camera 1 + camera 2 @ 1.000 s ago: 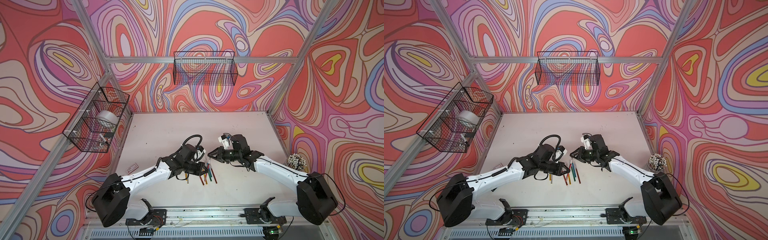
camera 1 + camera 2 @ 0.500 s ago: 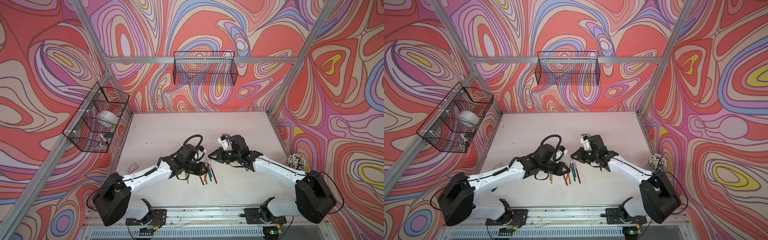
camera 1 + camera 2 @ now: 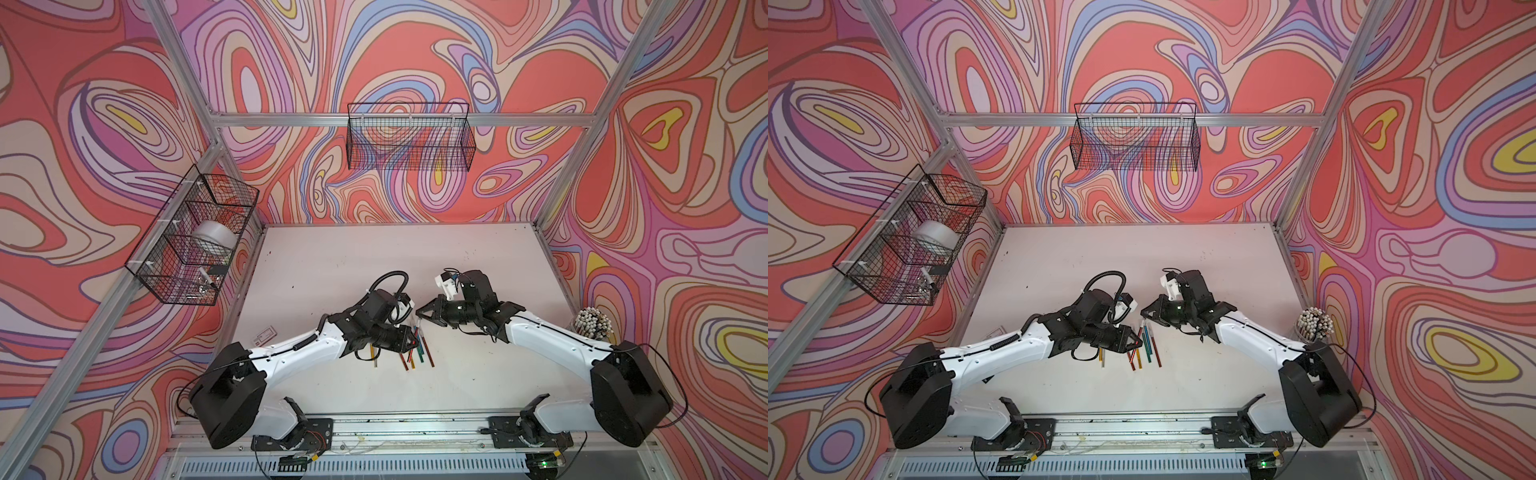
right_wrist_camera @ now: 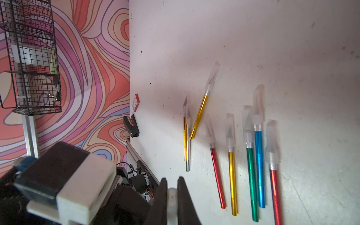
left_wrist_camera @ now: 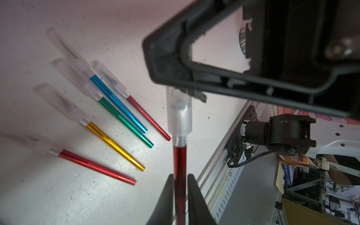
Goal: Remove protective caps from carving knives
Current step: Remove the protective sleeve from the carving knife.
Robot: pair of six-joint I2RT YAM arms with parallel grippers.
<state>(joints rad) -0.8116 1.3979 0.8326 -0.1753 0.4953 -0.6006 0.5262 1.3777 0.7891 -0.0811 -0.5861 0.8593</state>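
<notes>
Pulling straight apart was advised: left fingers (image 5: pixel 164 204) clamped the red carving knife (image 5: pixel 180 165), right fingers (image 4: pixel 160 204) pinched its protective cap (image 5: pixel 180 115).

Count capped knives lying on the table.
6. Right wrist view: tilted gold knife, then red knife, straight gold knife, green knife, blue knife, far red knife. More may be hidden.
</notes>
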